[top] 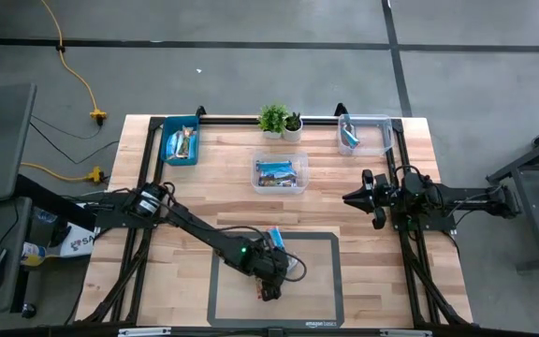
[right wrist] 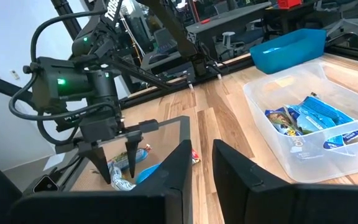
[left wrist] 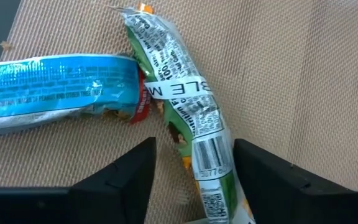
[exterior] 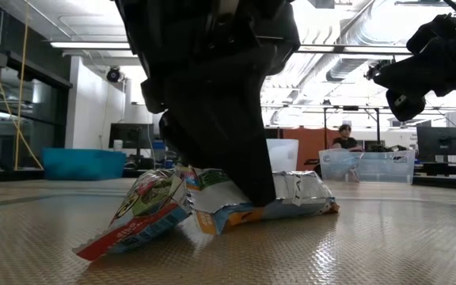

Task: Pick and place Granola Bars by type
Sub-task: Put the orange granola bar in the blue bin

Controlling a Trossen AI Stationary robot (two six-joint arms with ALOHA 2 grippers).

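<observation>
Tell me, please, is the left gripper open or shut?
Open: the left gripper has its dark fingers apart, straddling the green-wrapped granola bar.

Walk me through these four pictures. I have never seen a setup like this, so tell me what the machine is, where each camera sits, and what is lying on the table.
This is a robot with two dark arms at a wooden table, each ending in a two-finger pincer. One picture looks straight down from above, one looks level across the tabletop, and the other two come from cameras on each arm's wrist.

The left pincer is down over the dark mat, its fingers spread either side of a green-wrapped granola bar; it does not grip it yet. A blue-wrapped bar lies next to it, its end meeting the green one's side.

The right pincer waits raised at the table's right side, holding nothing.

Farther back stand a blue bin and two clear bins, one central and one at the right, all holding bars, plus two small potted plants.
</observation>
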